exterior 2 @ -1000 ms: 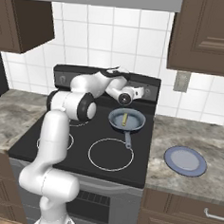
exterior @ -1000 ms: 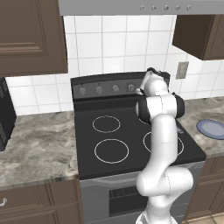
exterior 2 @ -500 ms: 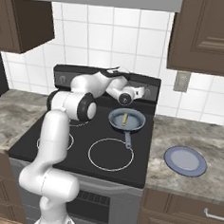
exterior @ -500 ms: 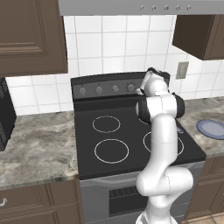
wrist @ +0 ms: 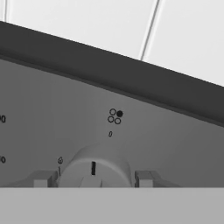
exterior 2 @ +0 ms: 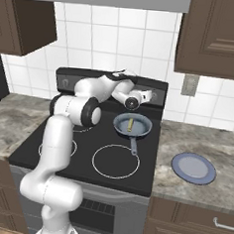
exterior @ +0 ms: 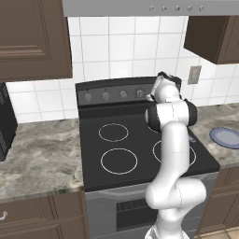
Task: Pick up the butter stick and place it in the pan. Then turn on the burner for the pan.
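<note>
Step in hand: the butter stick [exterior 2: 131, 124] already lies in the pan [exterior 2: 132, 126], centre right of the right base view, so I judge the placing done and the burner step under way.
Pan: it sits on the rear right ring of the stove [exterior 2: 52, 148], handle pointing toward the lower edge of the frame.
Gripper: the gripper [wrist: 94, 178] is up against the control panel [wrist: 52, 127]; in the hand view, at bottom centre, its two fingertips [wrist: 42, 179] stand apart on either side of a round knob [wrist: 94, 168], with gaps showing on both sides (so straddling it, not clamped on it, as far as I can tell).
Knob: a dark pointer mark faces up; above it a four-circle diagram has the upper right circle filled, which I read as the rear right burner, the one under the pan.
Next move: close the fingertips on the knob, then roll the wrist to turn it off its zero mark; the grip must be square or the fingertips will slip round the smooth cap.
Hidden: in the left base view the arm covers the pan; the knob's lower half is cut off in the hand view.
Hard to make out: the small panel markings at the left edge.
Elsewhere: a blue-grey plate [exterior 2: 194, 168] lies on the bench [exterior 2: 201, 145], lower right.
</note>
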You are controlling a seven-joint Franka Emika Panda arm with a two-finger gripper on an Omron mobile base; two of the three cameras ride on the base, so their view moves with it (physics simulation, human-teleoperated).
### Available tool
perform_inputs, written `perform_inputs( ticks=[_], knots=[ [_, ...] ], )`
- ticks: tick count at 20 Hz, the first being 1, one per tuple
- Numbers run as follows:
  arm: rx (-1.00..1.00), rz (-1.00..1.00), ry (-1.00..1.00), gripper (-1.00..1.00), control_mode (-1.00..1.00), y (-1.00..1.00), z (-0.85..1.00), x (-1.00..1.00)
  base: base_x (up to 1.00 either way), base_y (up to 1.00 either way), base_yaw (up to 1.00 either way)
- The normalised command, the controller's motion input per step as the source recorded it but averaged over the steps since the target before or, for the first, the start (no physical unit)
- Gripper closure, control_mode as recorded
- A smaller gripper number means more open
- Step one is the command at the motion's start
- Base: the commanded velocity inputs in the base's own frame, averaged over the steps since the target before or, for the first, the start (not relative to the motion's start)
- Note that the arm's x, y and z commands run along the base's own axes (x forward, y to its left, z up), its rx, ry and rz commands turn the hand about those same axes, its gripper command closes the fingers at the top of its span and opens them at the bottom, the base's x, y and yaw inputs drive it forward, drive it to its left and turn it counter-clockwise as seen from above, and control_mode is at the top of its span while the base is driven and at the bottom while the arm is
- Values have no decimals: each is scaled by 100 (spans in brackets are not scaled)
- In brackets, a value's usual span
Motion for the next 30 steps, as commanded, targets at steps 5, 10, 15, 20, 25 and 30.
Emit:
perform_inputs(
  ticks=[5, 10, 15, 20, 25, 30],
  knots=[
    [-22, 9, 0, 100, -100, -1, -19, 0, 0, 0, 0],
    [-21, 9, 0, 100, -100, -2, -21, 0, 0, 0, 0],
    [-19, 11, 0, 100, -100, -8, -19, 0, 0, 0, 0],
    [-20, 11, 0, 100, -100, -3, -20, 0, 0, 0, 0],
    [-20, 11, 0, 100, -100, -5, -19, -1, 0, 0, 0],
    [-21, 10, 0, 100, -100, -4, -21, -3, 0, 0, 0]
  ],
)
